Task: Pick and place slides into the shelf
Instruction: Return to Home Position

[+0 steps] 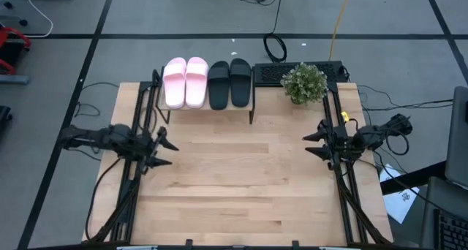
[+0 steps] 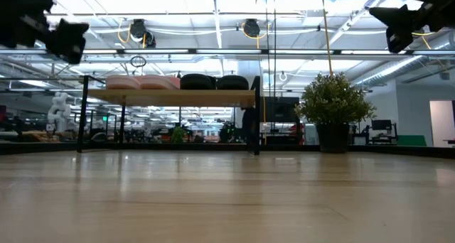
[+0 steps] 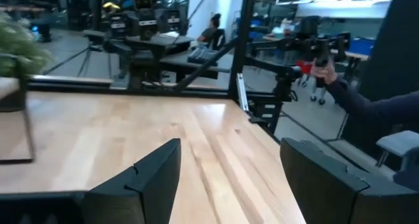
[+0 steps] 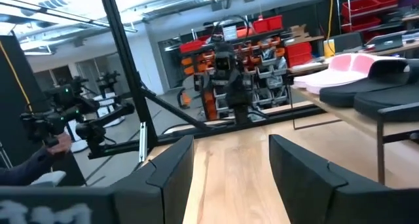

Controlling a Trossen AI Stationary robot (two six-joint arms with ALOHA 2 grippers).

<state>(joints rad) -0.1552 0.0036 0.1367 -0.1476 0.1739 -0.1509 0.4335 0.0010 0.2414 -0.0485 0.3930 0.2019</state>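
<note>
Jaws on both arms stand part open and empty; each wrist view shows bare tabletop (image 1: 241,184) between the dark fingers.

Findings:
- All four slides lie on the shelf (image 2: 170,97), which stands at the tabletop's far edge, toward the far-left corner.
- The pink pair (image 1: 185,82) takes the left half of the top board. The black pair (image 1: 229,82) takes the right half, just beside it. None overhangs as far as the high view shows.
- A potted plant (image 1: 304,82) stands near the shelf's right end, along the same far edge.
- The left arm (image 1: 110,138) sits at the left edge and the right arm (image 1: 365,137) at the right edge. Each is about midway along, points inward and is well apart from the shelf. The low view shows both raised clear of the surface.
- A person's hand (image 3: 324,67) shows beyond the tabletop, outside the work area.

Assessment: placing appears complete and only the retreat to rest is left.

Recommendation: keep the height and draw each arm back along its own edge. Avoid any sweep toward the far edge, where the shelf legs and plant could be struck. Keep the motion inside the tabletop's outline, given the person nearby.
</note>
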